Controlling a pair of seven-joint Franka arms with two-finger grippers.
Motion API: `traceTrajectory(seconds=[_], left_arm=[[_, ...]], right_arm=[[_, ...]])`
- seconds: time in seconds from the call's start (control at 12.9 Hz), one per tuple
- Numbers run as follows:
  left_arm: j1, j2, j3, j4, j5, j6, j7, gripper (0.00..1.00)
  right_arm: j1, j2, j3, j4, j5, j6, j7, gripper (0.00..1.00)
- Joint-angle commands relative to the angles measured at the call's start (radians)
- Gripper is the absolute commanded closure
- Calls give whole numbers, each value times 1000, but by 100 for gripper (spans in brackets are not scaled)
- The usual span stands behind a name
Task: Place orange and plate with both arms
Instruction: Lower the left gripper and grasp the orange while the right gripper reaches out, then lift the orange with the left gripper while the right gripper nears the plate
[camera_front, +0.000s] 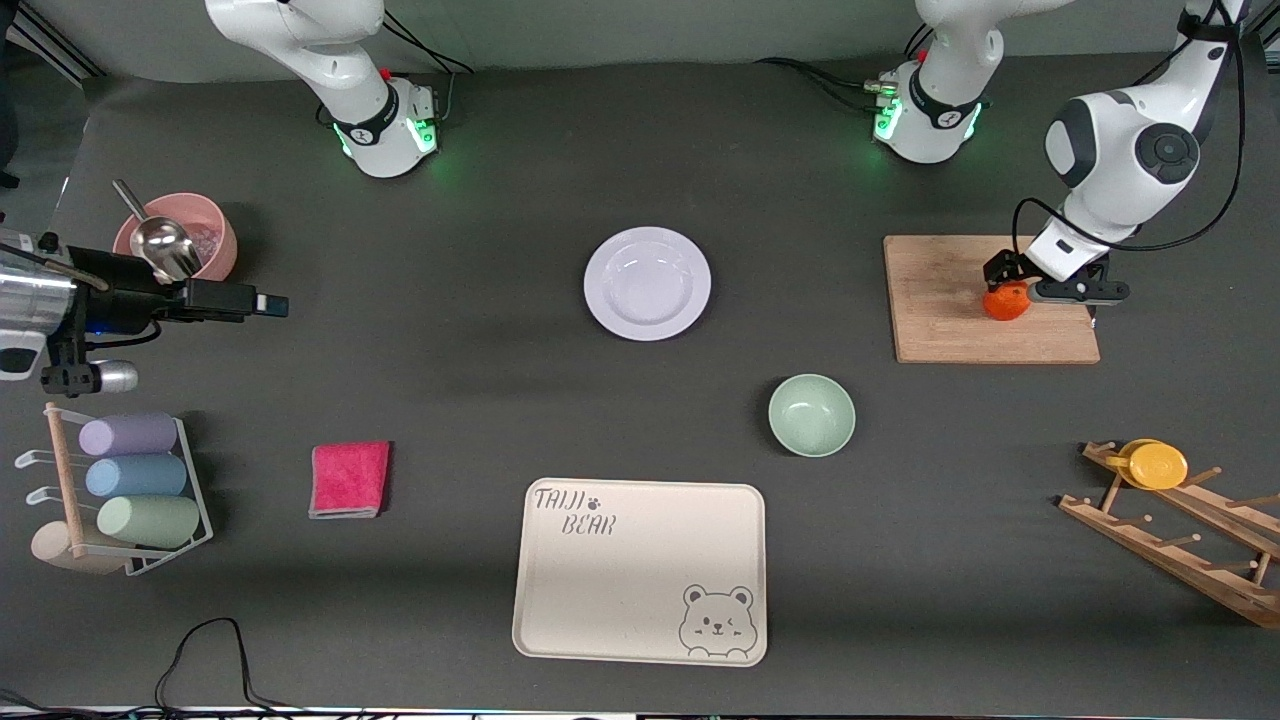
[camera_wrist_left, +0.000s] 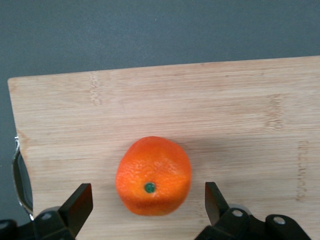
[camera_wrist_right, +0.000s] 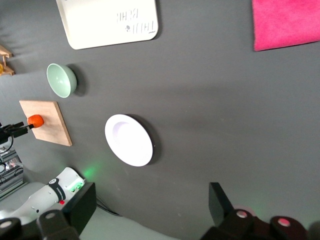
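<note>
The orange (camera_wrist_left: 153, 176) sits on the wooden board (camera_wrist_left: 240, 110) at the left arm's end of the counter (camera_front: 480, 400). The left tool (camera_wrist_left: 149, 202) is just above it, fingers spread, seemingly not touching. The plate (camera_front: 647, 283) lies mid-counter. The right tool (camera_wrist_right: 145, 220) waits open, high above the counter.

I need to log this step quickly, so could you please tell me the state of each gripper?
Left gripper: open, fingers just above the orange on the cutting board, not gripping.
Right gripper: open, holding nothing, above the table.
</note>
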Motion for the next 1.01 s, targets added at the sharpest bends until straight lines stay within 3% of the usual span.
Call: traceTrajectory(seconds=[0.0,0.15,0.54,0.77,0.85,0.93], left_arm=[[23,15,-1,-46,14,78,23,0],[23,42,-1,-61,14,124,25,0],[22,53,-3,-63,13,128,17,0],[22,59,-3,-61,13,128,14,54],[22,59,-3,-61,13,126,14,65],[22,59,-3,-61,13,126,13,69]], right_arm=[[59,41,-4,29,25,5,14,0],[67,94,-4,24,91,13,-5,0],[67,157,-2,20,102,56,-72,0],[87,177,-4,7,101,99,-72,0],[84,191,-3,4,101,111,-74,0],[84,205,-4,4,101,120,-77,0]])
